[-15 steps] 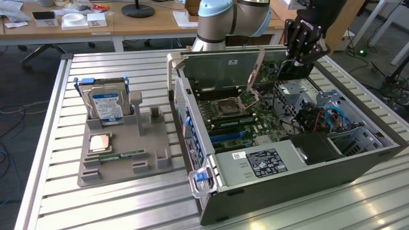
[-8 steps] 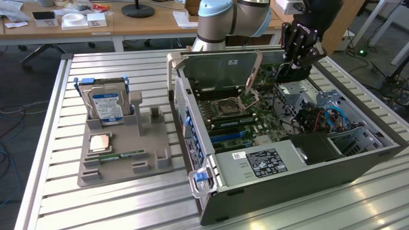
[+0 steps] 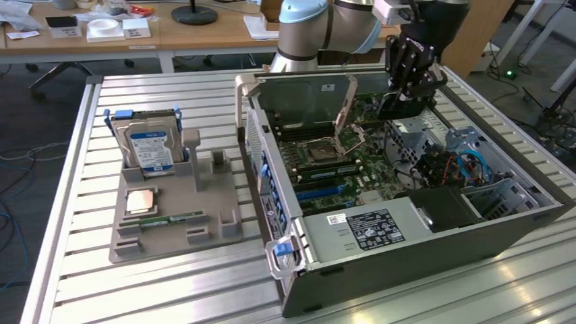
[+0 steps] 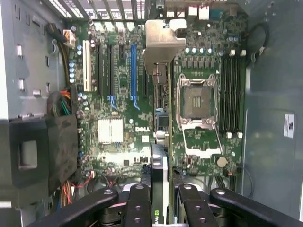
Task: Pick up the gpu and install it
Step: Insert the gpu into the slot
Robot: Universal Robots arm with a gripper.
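My gripper (image 3: 400, 108) hangs over the open computer case (image 3: 270, 175), shut on the gpu (image 3: 373, 113). In the wrist view the gpu (image 4: 159, 179) shows edge-on between the black fingers (image 4: 137, 203), a thin green card. Its silver end bracket (image 4: 163, 40) points toward the case's rear ports. The card hovers above the motherboard (image 4: 118, 127), between the long blue slot (image 4: 134, 71) and the bare CPU socket (image 4: 196, 104). It looks clear of the board and sits in no slot.
On the exterior view's left, a grey fixture tray (image 3: 202, 233) holds a silver hard drive (image 3: 148, 145), a RAM stick (image 3: 166, 219) and a CPU (image 3: 142, 200). A power supply (image 3: 369, 229) and cables (image 3: 450, 165) crowd the case. Desks stand behind the slatted table (image 3: 81, 270).
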